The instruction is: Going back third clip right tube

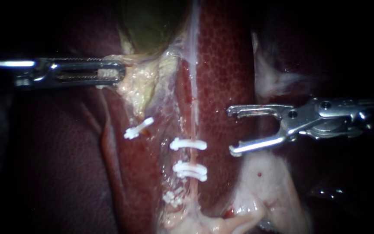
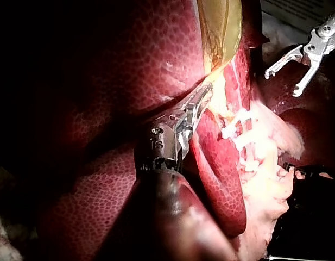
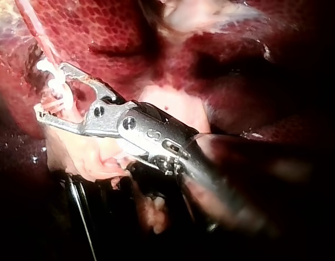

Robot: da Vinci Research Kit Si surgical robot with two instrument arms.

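Jaws of my right instrument (image 1: 231, 131) gape empty; the thin pale right tube (image 1: 194, 119), upright with white plastic clips (image 1: 188, 144), lies just leftward. My left instrument (image 1: 118, 73) clamps yellowish tissue (image 1: 141, 93).

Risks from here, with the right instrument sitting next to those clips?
1. The right instrument has its end effector open, tips facing the clips on the right tube. A sideways slip might hook a clip or the tube.
2. The left instrument is shut on the gallbladder at its lower end, apparently holding it taut. A slip or extra pull there could strain the right tube.
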